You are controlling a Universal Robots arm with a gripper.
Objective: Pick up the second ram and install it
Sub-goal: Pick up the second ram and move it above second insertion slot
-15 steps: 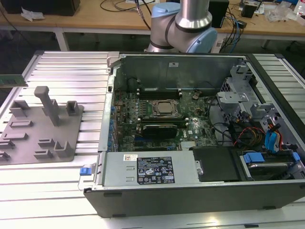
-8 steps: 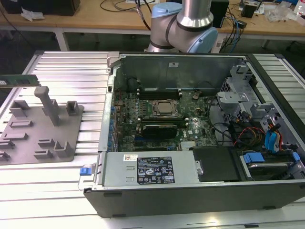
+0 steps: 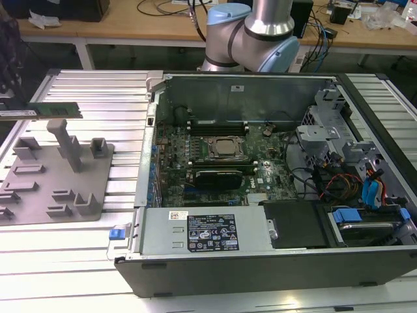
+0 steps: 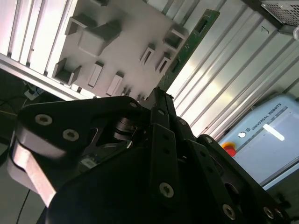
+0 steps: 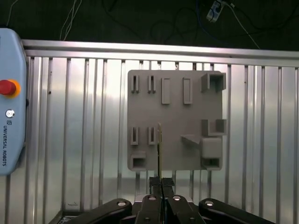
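Plainly the pick-up is done and the carry is the step in hand. Nearest in the exterior view lies the open computer case (image 3: 195, 267), its motherboard (image 3: 171, 163) bare, with the processor (image 3: 226, 148) at the middle and long slots (image 3: 215, 126) just beyond it. To the exterior view's left, on the ribbed worktop (image 3: 98, 88), sits the grey holder plate (image 3: 39, 189). Over that plate's far edge and clear of it hangs the second ram (image 3: 45, 109), level and lengthwise. In the first wrist view the hand (image 5: 160, 182) is closed on the stick, which shows edge-on and juts out past the fingertips over the plate. Farther back, behind the case, stands the arm (image 3: 251, 32). By my judgement the installing is not yet begun: the stick is well apart from the case. Seating it calls for the contact edge squared over a free slot, then an even press. Which slot is free I cannot tell.
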